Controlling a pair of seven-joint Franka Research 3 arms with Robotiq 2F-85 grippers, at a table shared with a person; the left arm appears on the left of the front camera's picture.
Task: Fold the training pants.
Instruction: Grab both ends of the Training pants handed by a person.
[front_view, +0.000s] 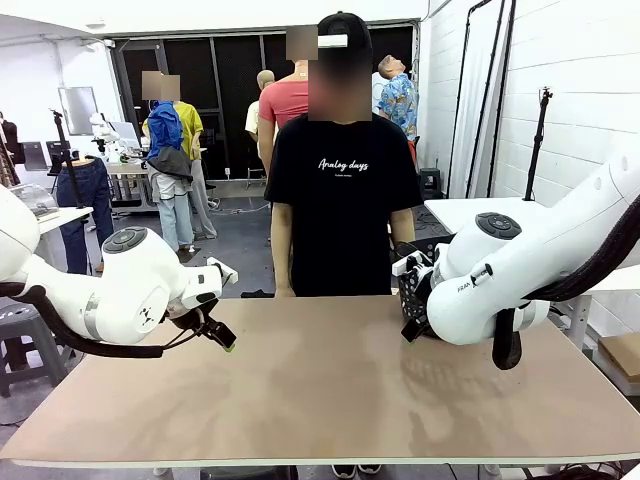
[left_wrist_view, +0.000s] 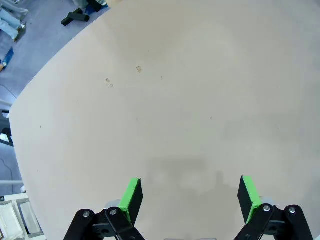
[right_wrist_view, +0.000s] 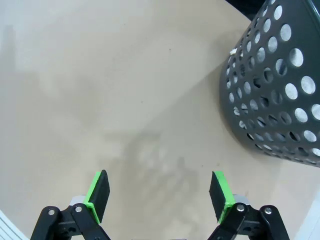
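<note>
Tan table (right_wrist_view: 100, 75); black basket (right_wrist_view: 275, 90) half offscreen

Right gripper (right_wrist_view: 159, 192) over the tan desk (right_wrist_view: 90, 75), fingers (right_wrist_view: 98, 194) with green pads spread wide and nothing between them, their shadow on the desk just ahead; dark grey perforated plastic basket (right_wrist_view: 275, 85) stands on the desk at upper right, apart from the fingers.

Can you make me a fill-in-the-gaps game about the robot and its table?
The left gripper and the right gripper hold their jaws ____.
Their pads are ____.
The holey basket stands near the ____ gripper.
The person wears a ____ T-shirt.
Missing words: open, green, right, black.
</note>
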